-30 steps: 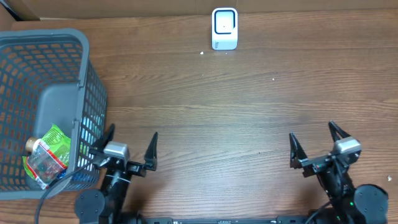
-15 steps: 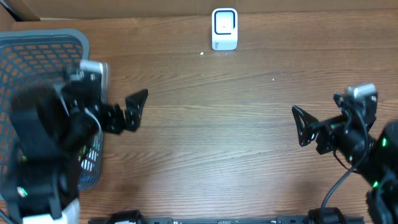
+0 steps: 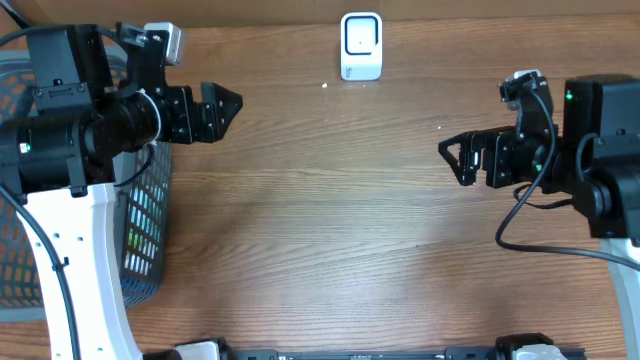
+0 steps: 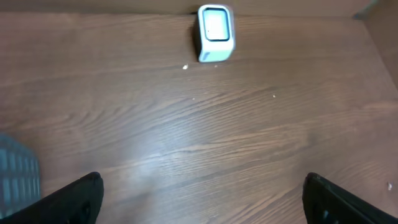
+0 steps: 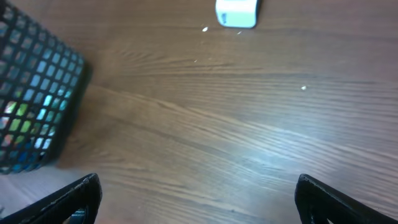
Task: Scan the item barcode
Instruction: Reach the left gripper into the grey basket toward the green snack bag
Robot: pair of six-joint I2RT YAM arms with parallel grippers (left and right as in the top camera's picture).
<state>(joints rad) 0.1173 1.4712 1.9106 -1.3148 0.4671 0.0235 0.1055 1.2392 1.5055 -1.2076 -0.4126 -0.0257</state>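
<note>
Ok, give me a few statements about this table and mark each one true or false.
1. The white scanner stands at the far edge of the table. True.
2. The left gripper holds a packet. False: its jaws stand open with nothing between them.
3. The grey basket sits on the robot's left side. True.
4. The right gripper is shut. False: it is open and empty.

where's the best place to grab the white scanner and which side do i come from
Probably take the white scanner across its two flat side walls, coming down from above. It stands upright and alone near the far edge of the table, bare wood on both sides, and its window faces up and forward, so a side-to-side pinch leaves it uncovered.
</note>
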